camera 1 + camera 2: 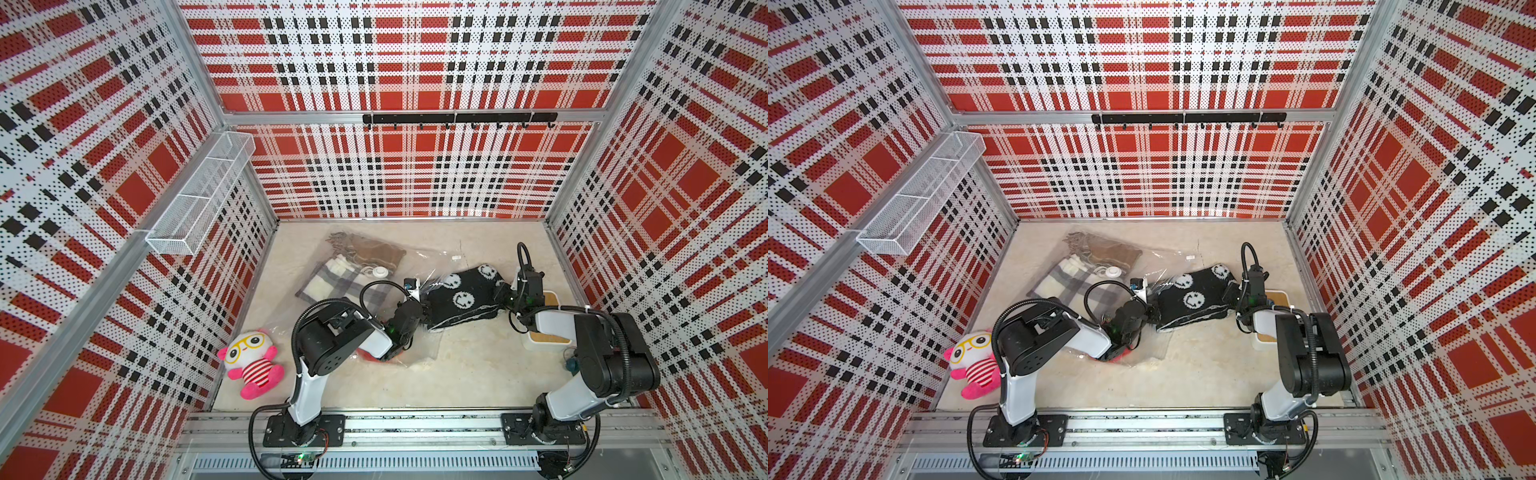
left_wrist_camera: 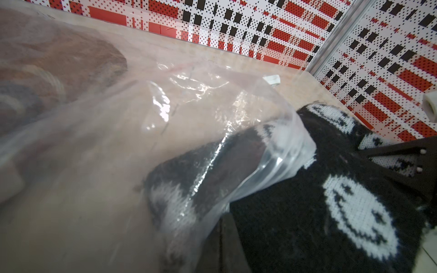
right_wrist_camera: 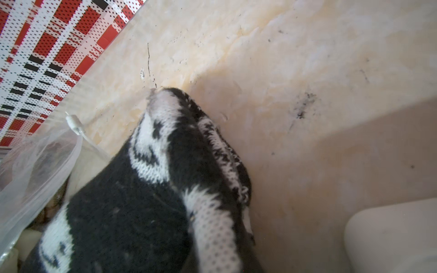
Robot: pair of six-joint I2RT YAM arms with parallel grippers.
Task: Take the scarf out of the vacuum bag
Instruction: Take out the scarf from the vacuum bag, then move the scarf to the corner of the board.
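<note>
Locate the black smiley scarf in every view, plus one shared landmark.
Top view: black smiley scarf right of centre.
Top view: likewise right of centre.
Left wrist: picture's lower right.
Right wrist: picture's lower left.
Landmark: white clip on the vacuum bag.

The pale tabletop (image 1: 478, 374) bears the vacuum bag (image 1: 415, 262) under the left gripper (image 1: 420, 309); the scarf (image 1: 461, 297) runs from there to the right gripper (image 1: 503, 296); a white box (image 1: 544, 341) sits beside the latter. A pink plush (image 1: 251, 365) lies well outside the left gripper.
</note>
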